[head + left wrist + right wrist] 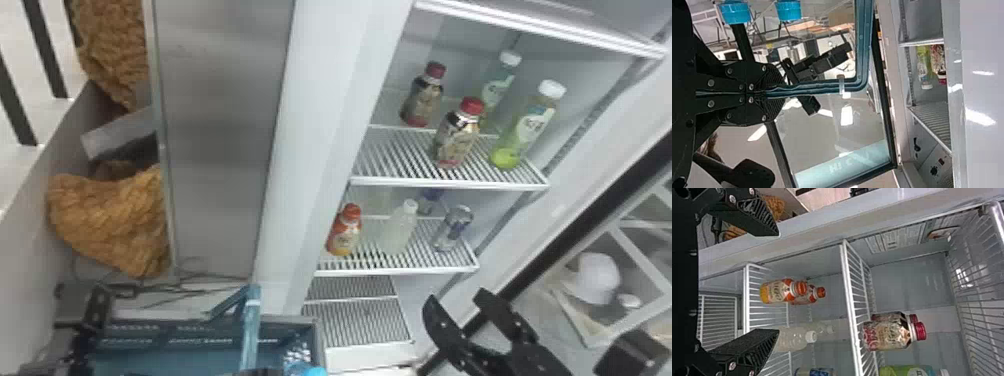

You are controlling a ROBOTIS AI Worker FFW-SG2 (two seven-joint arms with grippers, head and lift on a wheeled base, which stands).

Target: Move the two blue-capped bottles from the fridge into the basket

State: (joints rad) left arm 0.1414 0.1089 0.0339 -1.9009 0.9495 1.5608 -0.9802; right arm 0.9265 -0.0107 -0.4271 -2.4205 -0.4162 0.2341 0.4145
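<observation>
OK, so my L fingers are clamped tight on the basket's handle, no gap showing, handle running out of the pinch. R fingers are wide apart w/ nothing in them, over at the right by the open fridge door. Targets: two blue-capped bottles show by the handle in the L wrist view, and head view has a blue cap at the right near corner of the basket, so prob. both are in already. That makes the step in hand a clean finish: hold the basket steady and get the R arm clear. Firm pinch on L, no twist, handle kept level, else the basket could tip and the bottles topple. R side: back straight out toward me, fingers staying spread, no swing left into the lower shelf, no drift right into the door. Orange-capped bottle and the rest on the shelves aren't mine, so hands off. Slow first, then quicker once clear, approx. level w/ the basket.
</observation>
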